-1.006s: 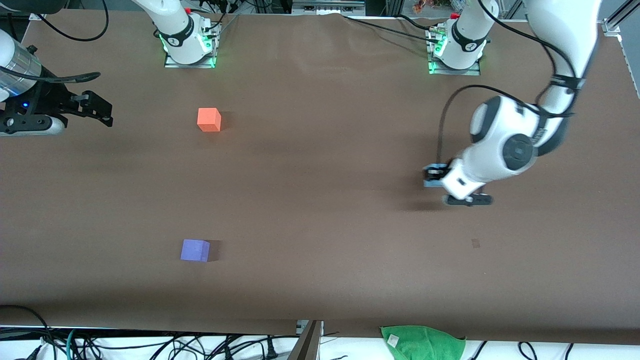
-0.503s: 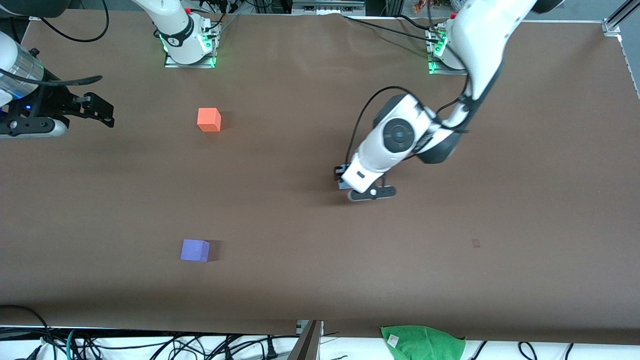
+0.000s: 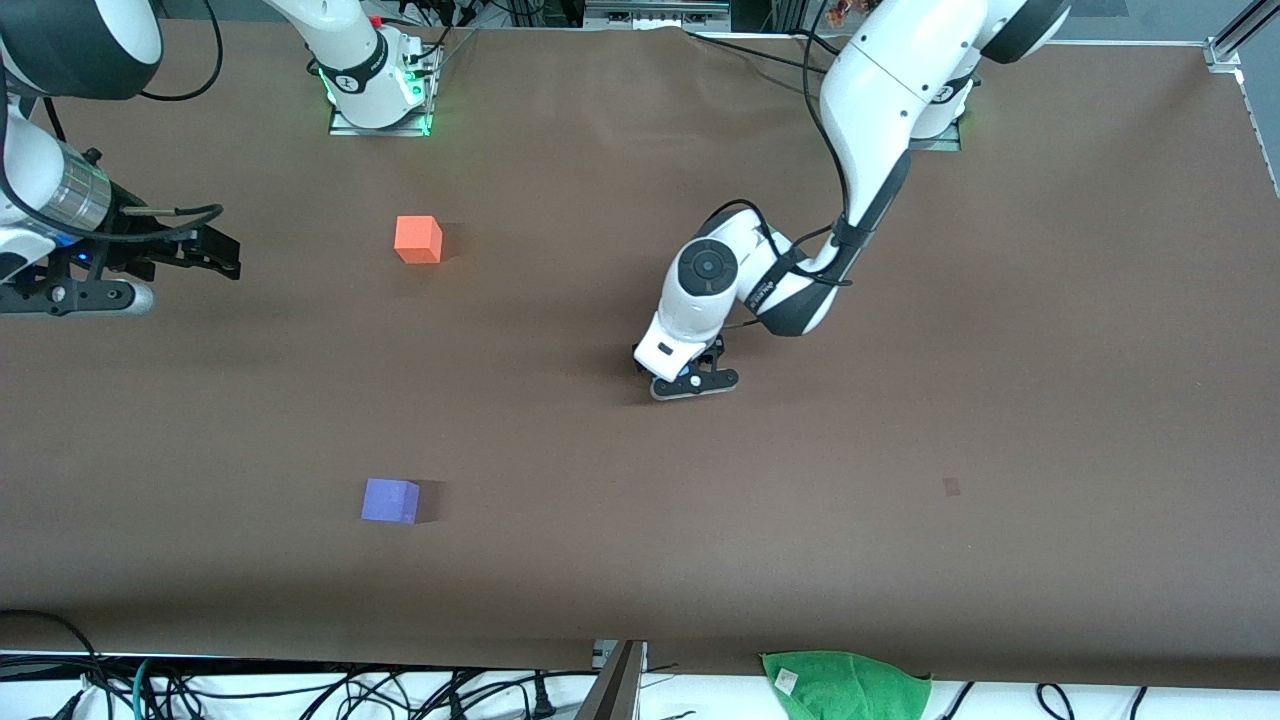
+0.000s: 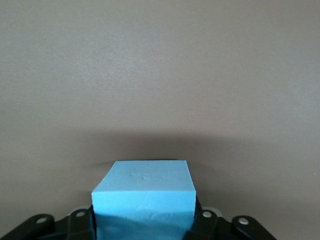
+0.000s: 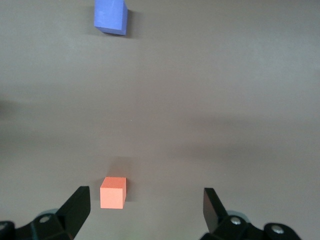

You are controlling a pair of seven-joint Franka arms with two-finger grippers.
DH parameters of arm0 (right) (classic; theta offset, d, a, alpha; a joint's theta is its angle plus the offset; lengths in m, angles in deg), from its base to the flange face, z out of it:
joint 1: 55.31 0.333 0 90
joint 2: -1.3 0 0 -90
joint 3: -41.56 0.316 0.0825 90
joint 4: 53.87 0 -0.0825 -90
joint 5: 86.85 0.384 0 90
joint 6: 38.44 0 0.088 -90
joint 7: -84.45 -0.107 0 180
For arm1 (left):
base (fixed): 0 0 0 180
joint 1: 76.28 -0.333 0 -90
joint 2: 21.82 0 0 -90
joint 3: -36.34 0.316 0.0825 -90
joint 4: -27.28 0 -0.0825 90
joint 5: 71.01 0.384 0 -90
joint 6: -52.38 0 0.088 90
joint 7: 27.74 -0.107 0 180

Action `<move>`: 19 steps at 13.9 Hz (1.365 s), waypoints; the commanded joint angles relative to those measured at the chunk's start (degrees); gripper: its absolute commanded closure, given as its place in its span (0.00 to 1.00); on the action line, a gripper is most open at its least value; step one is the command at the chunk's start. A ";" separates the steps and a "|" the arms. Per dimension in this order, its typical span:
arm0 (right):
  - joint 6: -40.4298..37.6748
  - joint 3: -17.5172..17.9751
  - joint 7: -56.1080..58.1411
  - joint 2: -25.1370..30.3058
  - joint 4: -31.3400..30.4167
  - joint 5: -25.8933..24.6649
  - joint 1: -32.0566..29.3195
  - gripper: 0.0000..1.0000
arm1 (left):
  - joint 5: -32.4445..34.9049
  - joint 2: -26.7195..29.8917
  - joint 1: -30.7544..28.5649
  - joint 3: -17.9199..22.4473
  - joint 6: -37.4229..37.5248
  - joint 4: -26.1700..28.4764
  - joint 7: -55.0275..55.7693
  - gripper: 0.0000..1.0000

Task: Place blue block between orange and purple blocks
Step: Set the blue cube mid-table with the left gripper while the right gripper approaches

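Observation:
The blue block (image 4: 145, 192) is a light sky-blue cube clamped between the fingers of my left gripper (image 4: 145, 222), which is shut on it. In the front view the left gripper (image 3: 688, 375) hangs low over the middle of the table and its hand hides the block. The orange block (image 3: 418, 239) sits toward the right arm's end. The purple block (image 3: 390, 500) sits nearer the front camera than the orange one. My right gripper (image 3: 215, 255) is open and empty at the right arm's end; its wrist view shows the orange block (image 5: 113, 192) and the purple block (image 5: 110, 16).
A green cloth (image 3: 845, 685) lies off the table's front edge. A small dark mark (image 3: 951, 486) is on the brown table toward the left arm's end. Cables run along the front edge and by the arm bases.
My left arm has carried the blue block from the left arm's end to over the middle of the table. My right gripper has shifted slightly. The orange and purple blocks have not moved.

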 commanded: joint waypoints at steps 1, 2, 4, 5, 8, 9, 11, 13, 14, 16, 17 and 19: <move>0.26 0.26 2.36 -2.52 1.76 -0.71 2.06 0.00 | 1.61 0.47 0.22 0.92 0.64 -1.55 0.69 0.00; 0.35 0.26 2.36 -3.76 1.76 -0.54 2.33 0.00 | 1.52 1.52 0.05 0.83 0.90 -1.46 0.60 0.00; 0.34 0.17 2.53 -7.28 2.11 1.21 2.25 0.00 | 1.00 5.38 -0.04 0.57 2.39 -1.11 0.87 0.00; 0.35 0.17 2.53 -7.37 2.11 3.66 2.25 0.00 | 0.82 7.83 -0.13 0.66 4.66 -0.93 0.87 0.00; 2.98 0.26 1.57 -9.29 1.93 8.69 3.12 0.00 | 0.91 15.39 -3.64 0.83 17.56 -1.02 0.78 0.00; 4.29 0.26 1.13 -9.91 1.76 9.74 4.87 0.00 | 1.17 17.51 -5.30 0.83 21.69 -1.19 0.52 0.00; 7.10 0.26 -6.39 -11.58 1.76 11.85 6.99 0.00 | 1.52 21.03 -7.85 0.83 27.86 -1.28 -1.84 0.00; 11.32 0.26 -10.72 -13.95 1.76 11.95 11.89 0.00 | 1.43 23.32 -10.31 0.92 31.65 -1.46 -6.23 0.00; 13.34 0.34 -14.39 -15.09 1.76 11.95 14.35 0.00 | 1.43 24.46 -11.89 0.83 33.58 -1.37 -8.78 0.00; 18.26 0.26 -21.78 -18.08 2.02 11.42 21.11 0.00 | 1.35 27.44 -15.06 0.83 37.80 -1.37 -17.29 0.00; 21.07 0.26 -24.94 -20.01 2.20 11.33 23.84 0.00 | 0.82 29.37 -17.51 0.83 39.04 -1.37 -21.33 0.00; 27.04 0.26 -28.22 -24.05 4.03 11.24 28.94 0.00 | 0.64 32.36 -21.30 0.57 41.76 -1.46 -29.94 0.00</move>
